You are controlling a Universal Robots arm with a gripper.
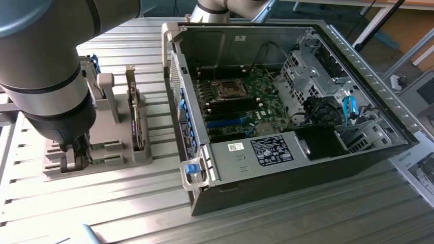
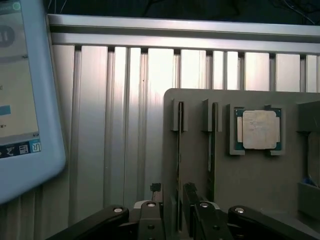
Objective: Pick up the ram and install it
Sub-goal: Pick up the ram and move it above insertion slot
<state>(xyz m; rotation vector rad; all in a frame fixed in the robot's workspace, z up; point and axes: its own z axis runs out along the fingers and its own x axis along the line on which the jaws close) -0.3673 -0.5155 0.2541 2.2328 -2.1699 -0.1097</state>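
Our gripper [image 2: 173,190] stands narrowly spread astride the ram [image 2: 179,150], which sits on edge in a slot of the grey holder [image 2: 250,180] on the counter [image 2: 100,130], near the processor [image 2: 258,129]. We judge the ram light, stiff and fragile, best pinched across its flat faces, squarely and gently.

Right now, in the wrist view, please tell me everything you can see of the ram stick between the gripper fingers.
The ram shows edge-on as a thin, dark, straight strip. It stands on its long edge in a narrow slot of the grey holder, so its faces and chips are hidden. A similar stick stands parallel in the next slot. The open gripper straddles one end, a finger on each side; contact cannot be told.
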